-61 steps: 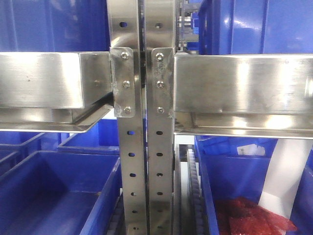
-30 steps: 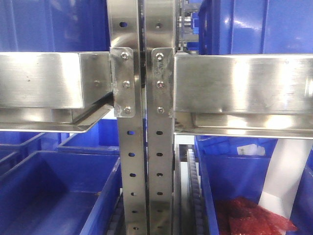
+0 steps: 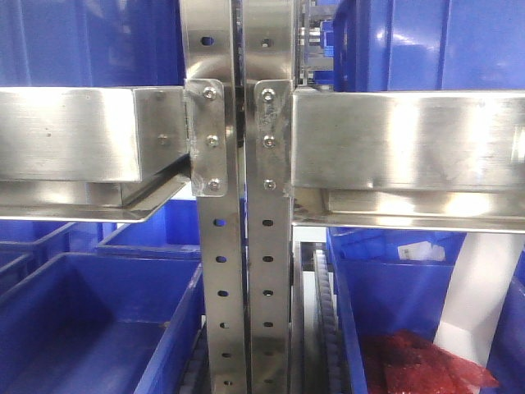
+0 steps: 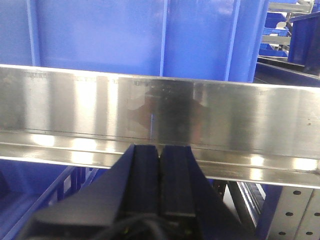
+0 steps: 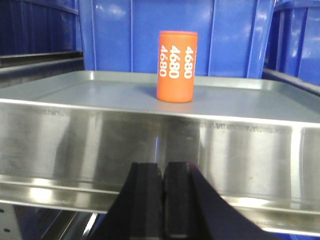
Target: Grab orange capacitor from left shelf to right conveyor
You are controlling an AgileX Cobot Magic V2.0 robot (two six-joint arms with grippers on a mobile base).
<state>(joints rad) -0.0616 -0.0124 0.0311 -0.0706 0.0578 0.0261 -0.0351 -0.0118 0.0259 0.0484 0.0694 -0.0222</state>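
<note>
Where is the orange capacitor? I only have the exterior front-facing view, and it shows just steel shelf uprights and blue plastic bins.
Observer: The right wrist view shows it. It is a small orange cylinder printed with white "4680", standing upright on a shallow silver metal tray, with a blue plastic bin wall behind it.
Operator: Is the right gripper holding it?
Observer: No. The right gripper is shut on nothing, low in front of the tray's shiny front wall and apart from the cylinder.
</note>
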